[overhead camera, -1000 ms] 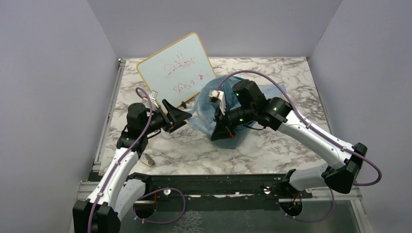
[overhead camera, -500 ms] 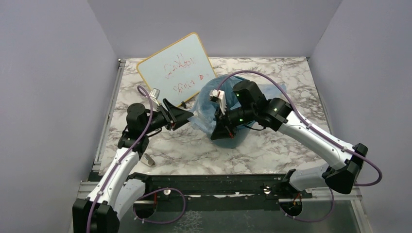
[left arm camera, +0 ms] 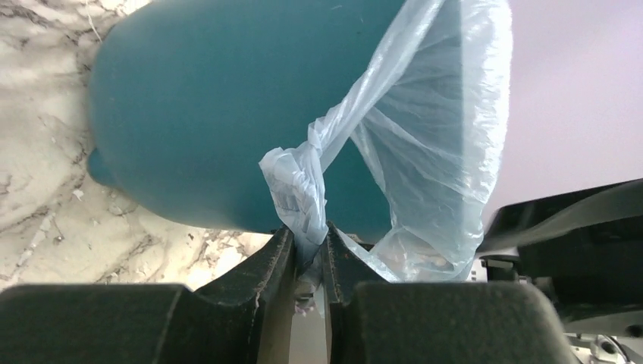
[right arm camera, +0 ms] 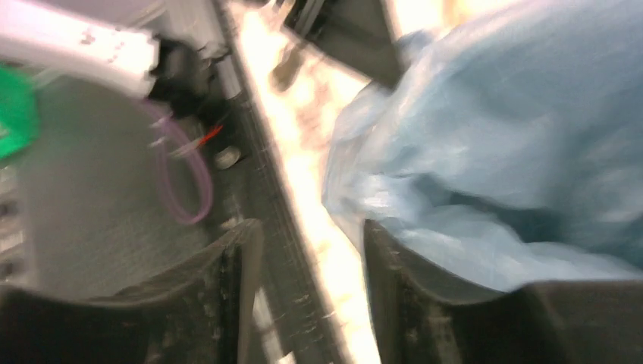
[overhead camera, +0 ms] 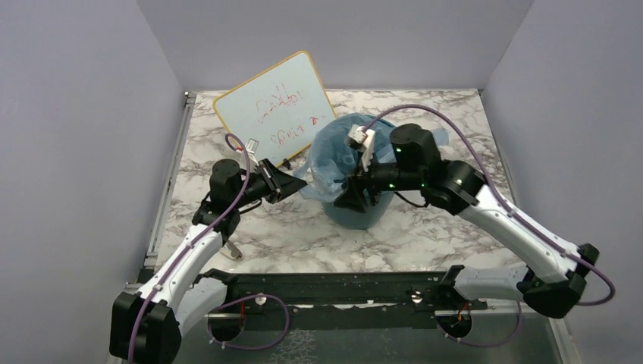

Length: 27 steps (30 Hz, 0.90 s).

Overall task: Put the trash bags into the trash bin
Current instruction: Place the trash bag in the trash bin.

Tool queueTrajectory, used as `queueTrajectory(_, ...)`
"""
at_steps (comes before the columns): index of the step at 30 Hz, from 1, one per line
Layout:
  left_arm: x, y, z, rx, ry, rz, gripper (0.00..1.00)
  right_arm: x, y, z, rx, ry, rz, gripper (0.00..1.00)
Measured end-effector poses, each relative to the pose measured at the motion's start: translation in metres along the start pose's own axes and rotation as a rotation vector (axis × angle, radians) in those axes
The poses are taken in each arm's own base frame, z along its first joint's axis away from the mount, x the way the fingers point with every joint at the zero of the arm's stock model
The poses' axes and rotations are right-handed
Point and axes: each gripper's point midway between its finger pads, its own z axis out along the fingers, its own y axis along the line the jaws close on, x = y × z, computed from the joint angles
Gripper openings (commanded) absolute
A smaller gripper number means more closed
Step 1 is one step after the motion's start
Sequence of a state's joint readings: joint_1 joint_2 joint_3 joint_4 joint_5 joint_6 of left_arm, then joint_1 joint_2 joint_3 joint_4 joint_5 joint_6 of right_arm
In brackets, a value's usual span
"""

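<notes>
Pale-blue crinkly plastic film bag (left arm camera: 432, 129) draped the round teal plastic bin (left arm camera: 220, 106); left gripper (left arm camera: 308, 236) pinched its twisted corner, right gripper (right arm camera: 311, 233) gaped empty.

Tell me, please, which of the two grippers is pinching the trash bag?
The left gripper: its jaws pinch a bunched fold of the trash bag; the right gripper gapes empty.

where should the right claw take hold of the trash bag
Take the trash bag by the slack film at the trash bin's near rim, away from the bunched corner the left claw pinches. Bring the right claw in from the near side: the film there looks loose and gathered.
</notes>
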<state>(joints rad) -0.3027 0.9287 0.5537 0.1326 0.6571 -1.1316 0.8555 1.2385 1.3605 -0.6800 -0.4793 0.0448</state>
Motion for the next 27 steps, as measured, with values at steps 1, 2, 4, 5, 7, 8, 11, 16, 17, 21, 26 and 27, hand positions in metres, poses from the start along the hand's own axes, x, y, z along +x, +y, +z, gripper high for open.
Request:
queueTrajectory(1,-0.002,-0.001,0.0,0.0,-0.009,0.009,0.17,-0.012,-0.004,-0.009,0.053,-0.055,-0.024,0.78)
queueTrajectory(2,-0.004,-0.002,0.001,0.0,-0.015,0.017,0.16,-0.026,-0.009,-0.022,0.117,-0.121,-0.043,0.82)
queueTrajectory(4,-0.007,-0.004,0.003,0.003,-0.017,0.034,0.15,-0.055,-0.026,-0.056,0.295,-0.286,-0.08,0.86)
queueTrajectory(5,-0.009,-0.004,0.005,0.003,-0.016,0.041,0.15,-0.067,-0.035,-0.078,0.397,-0.365,-0.084,0.87)
queueTrajectory(7,-0.013,-0.005,0.008,0.0,-0.015,0.057,0.15,-0.08,-0.056,-0.119,0.603,-0.474,-0.05,0.88)
queueTrajectory(8,-0.014,-0.006,0.009,-0.001,-0.014,0.065,0.15,-0.084,-0.067,-0.14,0.711,-0.513,-0.014,0.88)
queueTrajectory(11,-0.016,-0.007,0.011,-0.004,-0.012,0.092,0.15,-0.086,-0.099,-0.183,0.968,-0.565,0.116,0.88)
queueTrajectory(16,-0.018,-0.009,0.011,0.001,-0.007,0.134,0.15,-0.04,-0.164,-0.217,1.223,-0.491,0.325,0.9)
queueTrajectory(17,-0.017,-0.008,0.012,0.0,-0.004,0.138,0.15,-0.027,-0.18,-0.226,1.259,-0.468,0.38,0.9)
queueTrajectory(21,-0.014,-0.004,0.012,-0.009,0.019,0.149,0.15,0.01,-0.226,-0.234,1.227,-0.439,0.605,0.84)
queueTrajectory(26,-0.012,-0.007,0.011,-0.009,0.043,0.169,0.15,0.011,-0.216,-0.201,1.019,-0.448,0.72,0.68)
queueTrajectory(27,-0.012,-0.008,0.011,-0.009,0.044,0.174,0.15,0.008,-0.212,-0.197,0.986,-0.448,0.72,0.64)
